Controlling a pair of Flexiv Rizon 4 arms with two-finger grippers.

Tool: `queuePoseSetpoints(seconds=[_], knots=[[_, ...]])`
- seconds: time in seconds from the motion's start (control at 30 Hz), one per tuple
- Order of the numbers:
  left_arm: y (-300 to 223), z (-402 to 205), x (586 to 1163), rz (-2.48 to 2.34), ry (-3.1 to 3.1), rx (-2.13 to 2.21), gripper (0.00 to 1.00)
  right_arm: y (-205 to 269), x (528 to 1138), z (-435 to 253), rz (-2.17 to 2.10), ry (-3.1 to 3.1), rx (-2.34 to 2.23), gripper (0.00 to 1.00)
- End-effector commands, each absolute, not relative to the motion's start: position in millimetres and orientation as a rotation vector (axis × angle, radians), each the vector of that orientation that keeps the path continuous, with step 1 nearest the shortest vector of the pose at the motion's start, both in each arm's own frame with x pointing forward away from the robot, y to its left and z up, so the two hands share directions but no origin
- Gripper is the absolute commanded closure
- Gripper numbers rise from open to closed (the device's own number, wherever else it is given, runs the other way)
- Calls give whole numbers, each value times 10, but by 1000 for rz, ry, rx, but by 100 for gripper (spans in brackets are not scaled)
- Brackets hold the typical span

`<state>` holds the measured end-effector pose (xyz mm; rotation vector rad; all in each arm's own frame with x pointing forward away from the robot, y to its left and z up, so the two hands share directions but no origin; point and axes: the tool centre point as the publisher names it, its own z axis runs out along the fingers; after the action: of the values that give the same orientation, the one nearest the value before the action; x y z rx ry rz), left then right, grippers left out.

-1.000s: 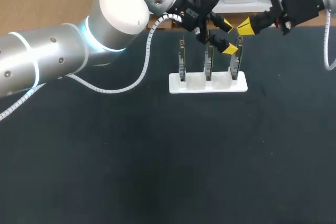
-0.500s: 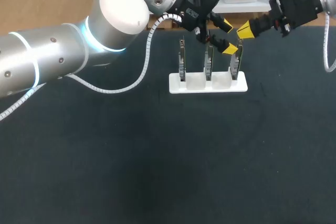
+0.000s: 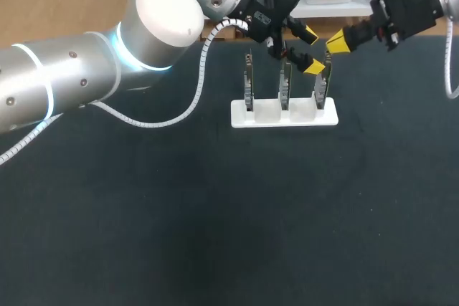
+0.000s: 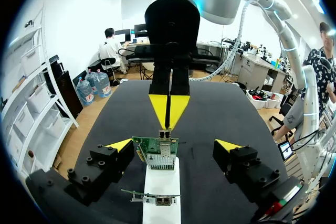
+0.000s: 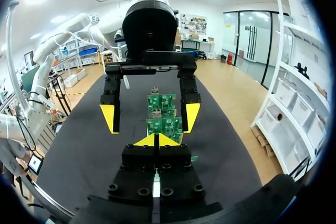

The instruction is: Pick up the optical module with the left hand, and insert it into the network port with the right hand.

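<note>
The right gripper [image 3: 337, 41], its fingers pressed together, hung just beyond the end card [image 3: 323, 89] of three standing upright in the white stand [image 3: 283, 115]. No optical module could be made out at its tips, so whether one was pinched there could not be told. The left gripper [image 3: 311, 51], fingers spread and holding nothing, straddled the same card from the opposite side. In the left wrist view the network port [image 4: 166, 146] sat at the card's upper edge, just short of the right gripper's joined tips. The right arm appeared the nearer, so insertion would probably call for a short advance along its fingers' long axis.
</note>
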<state>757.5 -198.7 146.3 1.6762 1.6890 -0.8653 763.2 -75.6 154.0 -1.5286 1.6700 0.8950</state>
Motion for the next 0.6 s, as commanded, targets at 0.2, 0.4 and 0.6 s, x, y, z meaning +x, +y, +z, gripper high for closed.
queuePoseSetpoints(seconds=[0.2,0.4,0.6], knots=[[-1987,1464,7573,-864,1690,1677,0,-762,7671,1530,899,1672,-1519,100],[-1987,1464,7573,-864,1690,1677,0,-766,7691,1520,898,1677,-1518,100],[-1987,1464,7573,-864,1690,1677,0,-768,7721,1524,897,1679,-1520,100]])
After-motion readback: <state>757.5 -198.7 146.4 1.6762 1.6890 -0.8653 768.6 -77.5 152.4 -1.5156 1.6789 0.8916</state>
